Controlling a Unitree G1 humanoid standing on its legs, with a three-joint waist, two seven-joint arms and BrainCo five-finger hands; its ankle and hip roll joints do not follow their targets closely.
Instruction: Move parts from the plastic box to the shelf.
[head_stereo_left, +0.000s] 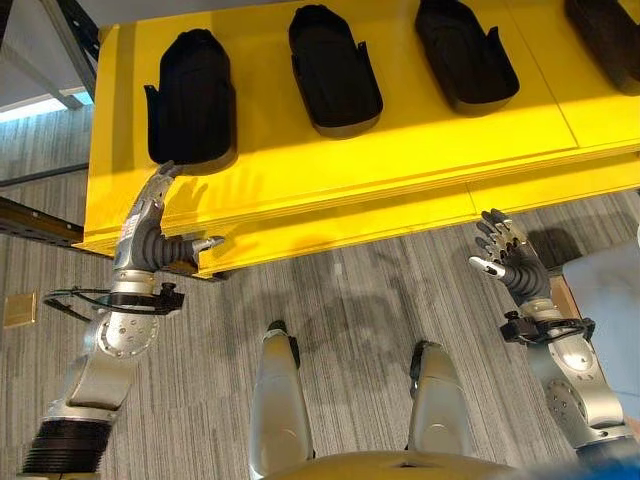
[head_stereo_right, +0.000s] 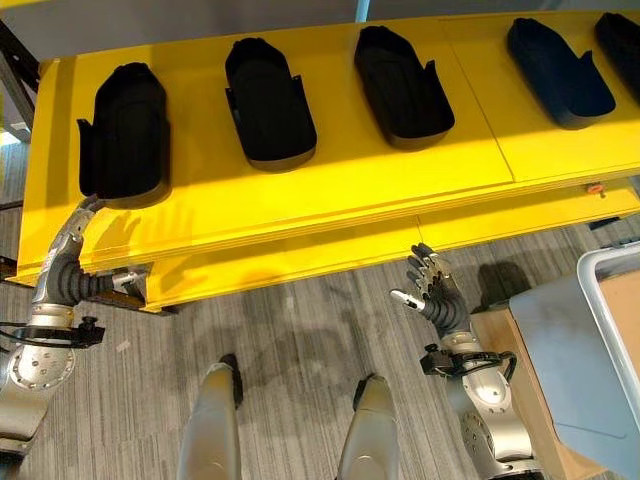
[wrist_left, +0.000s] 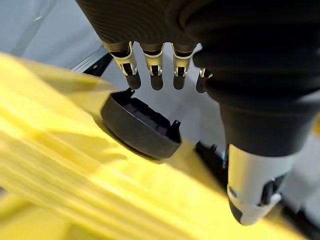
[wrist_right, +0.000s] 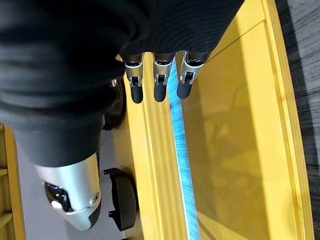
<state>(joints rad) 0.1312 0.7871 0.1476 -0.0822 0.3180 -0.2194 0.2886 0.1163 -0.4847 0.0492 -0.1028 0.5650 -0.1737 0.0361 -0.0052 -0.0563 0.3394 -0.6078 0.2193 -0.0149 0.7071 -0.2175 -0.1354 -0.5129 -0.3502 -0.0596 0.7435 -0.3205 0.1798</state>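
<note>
Left eye view: black parts (head_stereo_left: 190, 98) lie in a row on the yellow shelf (head_stereo_left: 400, 160). The left hand (head_stereo_left: 150, 225), fingers straight, reaches the leftmost part near the shelf's front-left corner. The right hand (head_stereo_left: 510, 258) hangs spread, empty, below the front edge.

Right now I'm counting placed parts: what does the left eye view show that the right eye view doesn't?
Left eye view alone: a brass floor plate beside the left arm. Right eye view alone: a fifth black moulded plastic part at the shelf's far right, plus the pale plastic box's rim. Both: the yellow shelf, four black parts, left robot hand open at the leftmost part, right robot hand open before the shelf.
</note>
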